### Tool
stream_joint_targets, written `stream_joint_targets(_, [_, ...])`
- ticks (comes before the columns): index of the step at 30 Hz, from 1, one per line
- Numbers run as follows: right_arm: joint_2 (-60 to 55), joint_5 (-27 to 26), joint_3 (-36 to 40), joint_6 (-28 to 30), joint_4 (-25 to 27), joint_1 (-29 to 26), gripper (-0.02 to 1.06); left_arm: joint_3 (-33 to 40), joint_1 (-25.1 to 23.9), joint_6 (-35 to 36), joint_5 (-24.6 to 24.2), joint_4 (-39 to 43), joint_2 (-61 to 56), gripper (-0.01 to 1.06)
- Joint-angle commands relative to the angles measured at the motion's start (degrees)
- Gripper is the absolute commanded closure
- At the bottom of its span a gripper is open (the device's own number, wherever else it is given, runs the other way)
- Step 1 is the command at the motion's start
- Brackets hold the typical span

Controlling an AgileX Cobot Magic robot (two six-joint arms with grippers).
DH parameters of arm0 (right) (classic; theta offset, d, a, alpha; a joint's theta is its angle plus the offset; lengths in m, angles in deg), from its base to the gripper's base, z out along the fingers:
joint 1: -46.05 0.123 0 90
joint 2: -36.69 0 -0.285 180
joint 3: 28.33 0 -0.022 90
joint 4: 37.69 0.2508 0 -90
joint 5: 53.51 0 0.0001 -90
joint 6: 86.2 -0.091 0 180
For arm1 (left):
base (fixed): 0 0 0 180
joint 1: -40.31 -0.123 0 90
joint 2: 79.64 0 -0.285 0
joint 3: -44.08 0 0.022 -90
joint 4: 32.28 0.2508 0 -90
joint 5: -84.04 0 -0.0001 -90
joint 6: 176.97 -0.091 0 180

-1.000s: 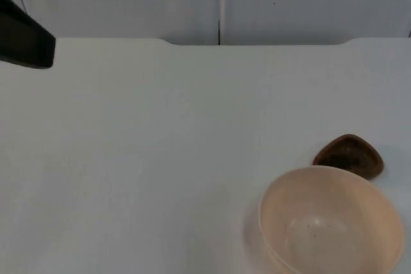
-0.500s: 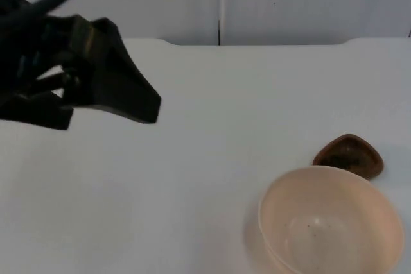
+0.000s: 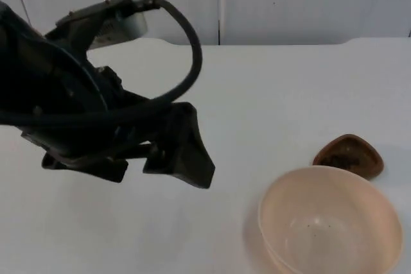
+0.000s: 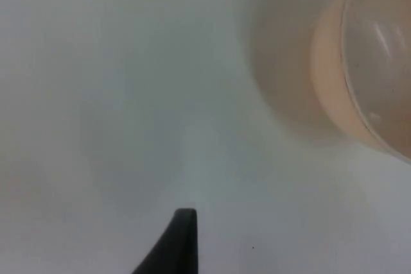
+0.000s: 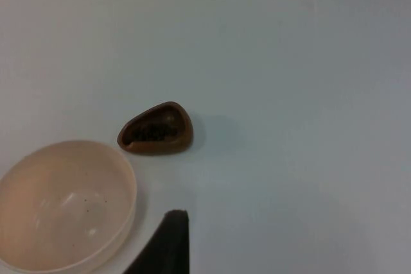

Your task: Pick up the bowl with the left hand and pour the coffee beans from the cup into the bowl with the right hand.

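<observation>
Bowl (image 3: 331, 219) first, nearest the table's front edge and off to my right side: it is pale peach, sits upright on the white table (image 3: 270, 94), and holds nothing but a few dark specks at its bottom. My left wrist camera catches its rim and outer wall (image 4: 366, 62) close ahead, with its shadow on the table beside it. Just behind the bowl, almost touching its far rim, sits the cup (image 3: 349, 155), a small brown one with a rounded three-cornered mouth, also upright; from my right wrist I see the dark beans (image 5: 151, 133) lying inside it. Bowl and cup both rest on the table, and neither is in my grasp. My left gripper (image 3: 176, 158) hangs over the middle of the table, to the left of the bowl and well apart from it, its black tip pointing down toward the table, and it holds nothing; its fingers are spread wide. One black fingertip (image 4: 176, 242) stands above bare table in my left wrist view. My right gripper waits back from the bowl and cup, one fingertip (image 5: 168, 242) near the bowl's rim (image 5: 131, 190) in the right wrist view, touching neither thing; whether its fingers are spread I cannot tell. Farthest off, the table ends at the grey wall (image 3: 308, 1).
</observation>
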Motion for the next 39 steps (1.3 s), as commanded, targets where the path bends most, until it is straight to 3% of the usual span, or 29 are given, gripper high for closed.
stream_joint_targets(1, [0.2, -0.3, 0.4, 0.1, -0.1, -0.4, -0.01, -0.3, 0.3, 0.4, 1.7, -1.5, 1.6, 0.06])
stream_joint_targets(14, [0.2, -0.3, 0.4, 0.1, -0.1, -0.4, -0.01, -0.5, 3.0, 0.5, 6.1, -4.6, 8.6, 0.06])
stream_joint_targets(23, [0.2, -0.3, 0.4, 0.1, -0.2, -0.4, -0.01, -5.0, 3.6, 0.5, 5.5, -5.0, 13.9, 0.06])
stream_joint_targets(34, [0.2, -0.3, 0.4, 0.1, -0.2, -0.4, -0.01, -10.2, 8.8, 5.5, 5.9, -4.7, 19.5, 0.10])
stream_joint_targets(39, [0.2, -0.3, 0.4, 0.1, -0.2, -0.4, -0.01, -10.6, 11.3, 7.8, 9.7, -4.5, 19.5, 0.11])
